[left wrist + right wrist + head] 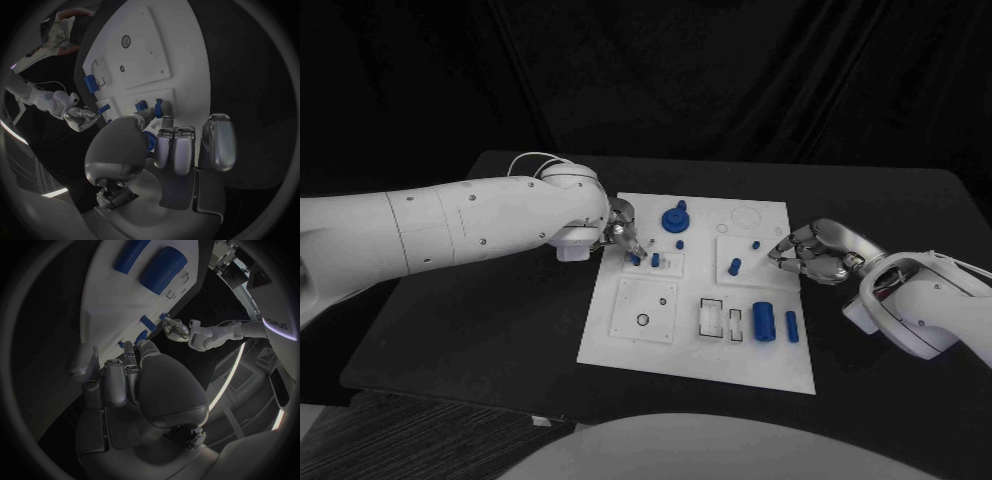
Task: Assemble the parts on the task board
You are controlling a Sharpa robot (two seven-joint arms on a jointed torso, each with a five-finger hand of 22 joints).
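The white task board (711, 300) lies in the middle of the black surface (488, 320), with bare surface open on every side of it, widest off its left edge. The left hand (615, 232) reaches over the board's left edge near the far end, its fingers (150, 114) hovering above a small blue peg (159, 107) that stands on the board. Beyond that peg, a knobbed blue part (676, 217) stands by the board's far edge. The right hand (813, 254) hangs at the board's right edge, fingers curled in on nothing, just beside a short blue peg (734, 266). Nearer the board's front edge, a thick blue cylinder (763, 320) and a thinner blue pin (792, 326) lie side by side.
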